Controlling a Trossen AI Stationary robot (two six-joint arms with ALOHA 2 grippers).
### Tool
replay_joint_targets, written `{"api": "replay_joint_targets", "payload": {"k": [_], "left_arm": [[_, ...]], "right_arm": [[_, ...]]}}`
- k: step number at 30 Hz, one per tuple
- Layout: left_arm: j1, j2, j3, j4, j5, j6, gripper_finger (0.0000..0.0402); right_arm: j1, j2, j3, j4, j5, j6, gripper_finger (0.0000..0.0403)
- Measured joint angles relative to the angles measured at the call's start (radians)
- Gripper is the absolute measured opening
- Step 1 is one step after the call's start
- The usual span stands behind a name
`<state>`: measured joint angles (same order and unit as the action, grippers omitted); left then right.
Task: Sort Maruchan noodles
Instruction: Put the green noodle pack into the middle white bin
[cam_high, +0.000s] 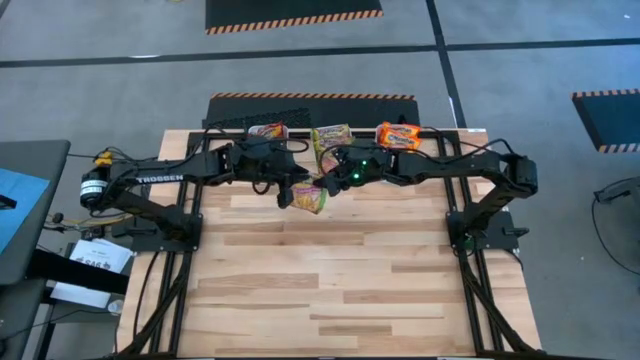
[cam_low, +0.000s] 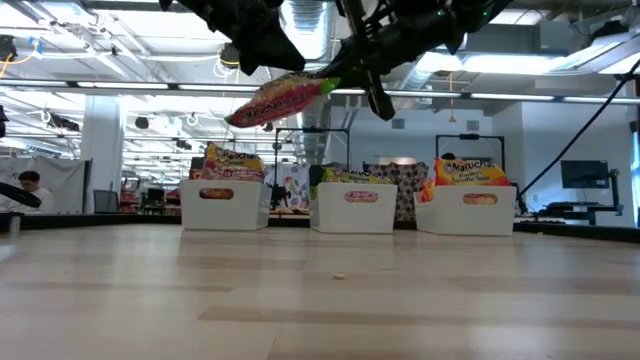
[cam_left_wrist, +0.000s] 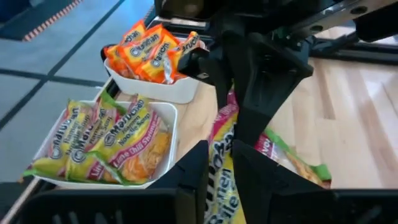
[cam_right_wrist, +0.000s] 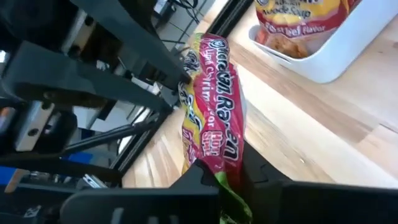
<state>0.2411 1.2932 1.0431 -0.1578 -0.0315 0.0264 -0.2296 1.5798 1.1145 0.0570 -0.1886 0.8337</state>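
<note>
Both grippers, left (cam_high: 292, 190) and right (cam_high: 330, 183), were clamped on one crinkly red-and-yellow packet (cam_high: 311, 196) at frame centre, its long axis running between them.

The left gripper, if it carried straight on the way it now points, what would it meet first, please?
Most likely the right gripper, which faces it across the one noodle packet both are shut on above the table. The left gripper points along that packet toward it, though the depth between them is hard to judge.
</note>
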Motion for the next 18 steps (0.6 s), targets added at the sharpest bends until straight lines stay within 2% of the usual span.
{"api": "replay_joint_targets", "payload": {"k": [11, 18], "left_arm": [[0.041, 0.000, 0.018, -0.012, 0.046, -0.091, 0.0125], [0.045, 0.000, 0.108, -0.011, 0.045, -0.060, 0.0132]], "right_arm": [[0.005, -0.001, 0.000, -0.056, 0.000, -0.008, 0.0019], [-0.039, -0.044, 0.000, -0.199, 0.005, -0.065, 0.0019]]}}
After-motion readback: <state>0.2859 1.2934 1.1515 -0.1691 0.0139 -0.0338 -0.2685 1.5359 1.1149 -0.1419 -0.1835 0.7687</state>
